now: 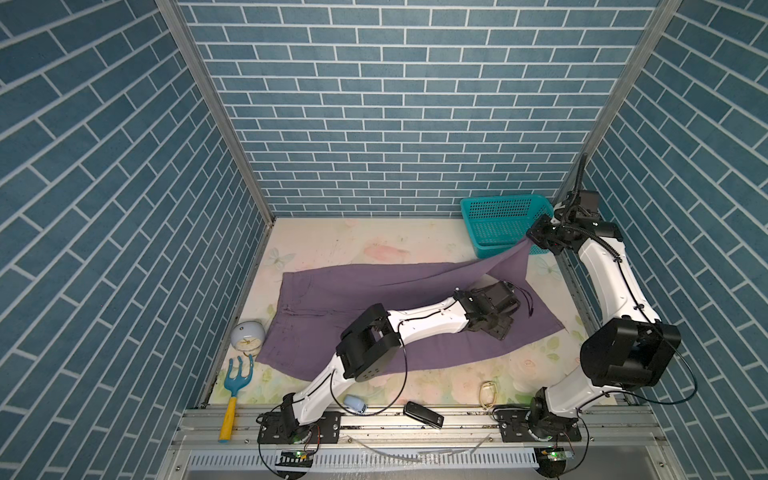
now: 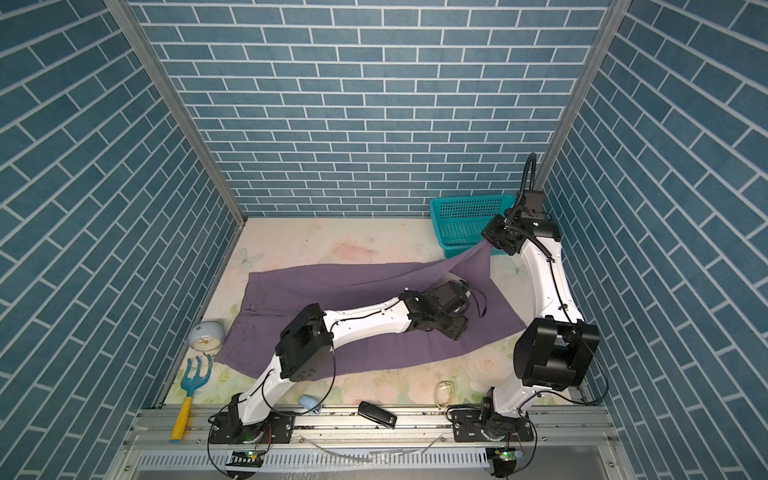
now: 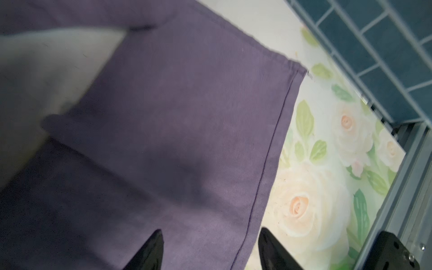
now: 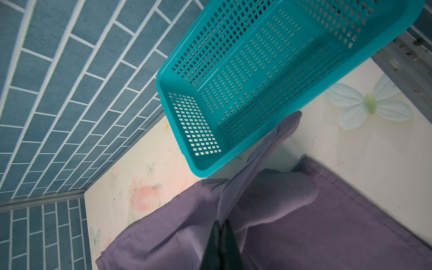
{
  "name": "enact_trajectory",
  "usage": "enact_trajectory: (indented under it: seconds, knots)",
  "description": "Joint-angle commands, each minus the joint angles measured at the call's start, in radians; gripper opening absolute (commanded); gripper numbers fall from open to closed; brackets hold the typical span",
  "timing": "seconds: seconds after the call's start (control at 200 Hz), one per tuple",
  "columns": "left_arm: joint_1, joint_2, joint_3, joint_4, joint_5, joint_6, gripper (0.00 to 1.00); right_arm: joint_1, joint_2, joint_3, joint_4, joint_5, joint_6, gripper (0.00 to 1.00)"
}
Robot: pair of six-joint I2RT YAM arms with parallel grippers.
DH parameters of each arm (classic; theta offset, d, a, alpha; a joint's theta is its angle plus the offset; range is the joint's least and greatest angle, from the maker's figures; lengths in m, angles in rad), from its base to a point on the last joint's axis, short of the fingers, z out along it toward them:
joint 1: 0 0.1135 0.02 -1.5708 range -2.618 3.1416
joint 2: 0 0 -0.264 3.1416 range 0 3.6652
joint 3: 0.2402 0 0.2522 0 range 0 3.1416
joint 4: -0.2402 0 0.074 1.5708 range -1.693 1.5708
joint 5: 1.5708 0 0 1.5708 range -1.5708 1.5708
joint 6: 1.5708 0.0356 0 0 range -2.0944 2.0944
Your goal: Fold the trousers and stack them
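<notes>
The trousers [image 1: 332, 299] lie spread on the floral table [image 1: 415, 249], waist to the left. The far hem corner is raised beside the teal basket [image 1: 498, 203], pinched in my right gripper [image 4: 222, 231], jaws pressed together. The left gripper [image 3: 210, 233] hangs spread over the near leg, short of its hem (holding nothing, I judge). First fold in hand; next, the left must clamp that hem.

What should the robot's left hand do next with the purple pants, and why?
Probably lower the left gripper and pinch the hem of the trousers: its jaws stand open over the near leg, short of that edge, while the right gripper holds the other leg's corner lifted.
</notes>
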State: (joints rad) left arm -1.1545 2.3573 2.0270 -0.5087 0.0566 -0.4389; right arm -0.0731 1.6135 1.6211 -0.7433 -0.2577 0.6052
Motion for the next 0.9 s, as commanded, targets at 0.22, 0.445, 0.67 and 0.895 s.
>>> enact_trajectory:
  seconds: [0.22,0.445,0.67,0.895]
  knots:
    - [-0.051,0.198,0.244,-0.260,0.046,0.063,0.65,-0.002,-0.062,0.071,-0.056,0.036,-0.003,0.00]
    - [-0.057,0.311,0.332,-0.313,0.238,0.066,0.67,-0.002,-0.076,0.051,-0.039,0.048,0.015,0.00]
    - [-0.142,0.368,0.472,-0.384,0.324,0.180,0.69,-0.002,-0.054,0.078,-0.045,0.056,0.018,0.00]
    - [-0.159,0.391,0.542,-0.426,0.413,0.218,0.62,-0.002,-0.069,0.053,-0.045,0.075,0.018,0.00]
